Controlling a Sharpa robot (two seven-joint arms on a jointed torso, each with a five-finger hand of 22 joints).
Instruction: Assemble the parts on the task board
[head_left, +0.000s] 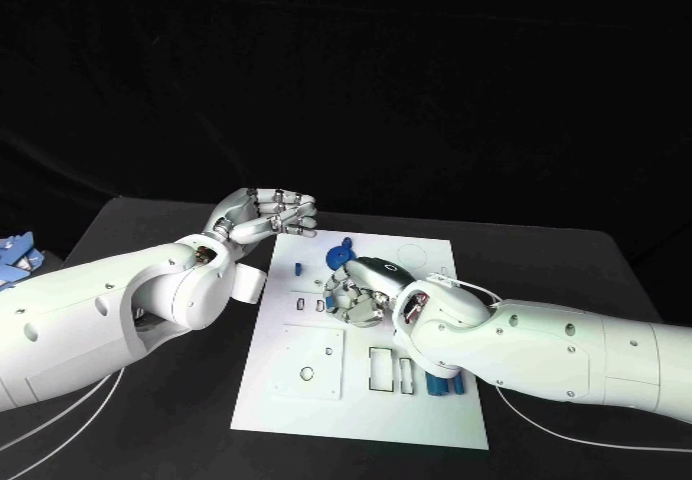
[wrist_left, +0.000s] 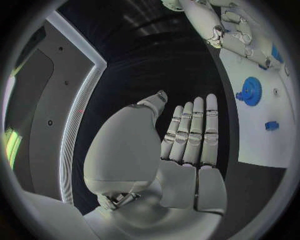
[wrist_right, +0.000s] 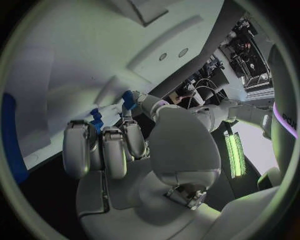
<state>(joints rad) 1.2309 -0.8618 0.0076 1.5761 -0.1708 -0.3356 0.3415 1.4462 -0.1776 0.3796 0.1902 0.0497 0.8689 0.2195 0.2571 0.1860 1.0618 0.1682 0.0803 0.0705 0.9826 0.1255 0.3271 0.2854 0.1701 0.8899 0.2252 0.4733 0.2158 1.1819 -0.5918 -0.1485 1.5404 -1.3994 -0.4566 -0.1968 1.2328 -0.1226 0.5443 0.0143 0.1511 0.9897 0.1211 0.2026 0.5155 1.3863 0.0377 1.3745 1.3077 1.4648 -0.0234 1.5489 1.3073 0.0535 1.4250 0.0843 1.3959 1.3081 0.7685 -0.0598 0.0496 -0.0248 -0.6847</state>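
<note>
The white task board (head_left: 361, 405) lies in the middle of the black table. On its far part rests a blue gear (head_left: 339, 253), with a small blue part (head_left: 297, 268) to its left. More blue parts (head_left: 440, 383) lie by my right forearm. My left hand (head_left: 267, 215) hovers over the board's far left corner, fingers straight and nothing in it (wrist_left: 187, 135). My right hand (head_left: 368, 290) is low over the board's middle, fingers curled down. In the right wrist view, small blue pieces (wrist_right: 128, 98) show by its thumb tip; whether it holds one is unclear.
Rectangular recesses (head_left: 382, 368) and a raised white plate (head_left: 310, 365) mark the board's near half. A blue and white object (head_left: 15, 255) lies at the table's left edge. White cables (head_left: 58, 425) trail under my left arm. In the left wrist view, the gear (wrist_left: 250, 91) sits on the board (wrist_left: 262, 145).
</note>
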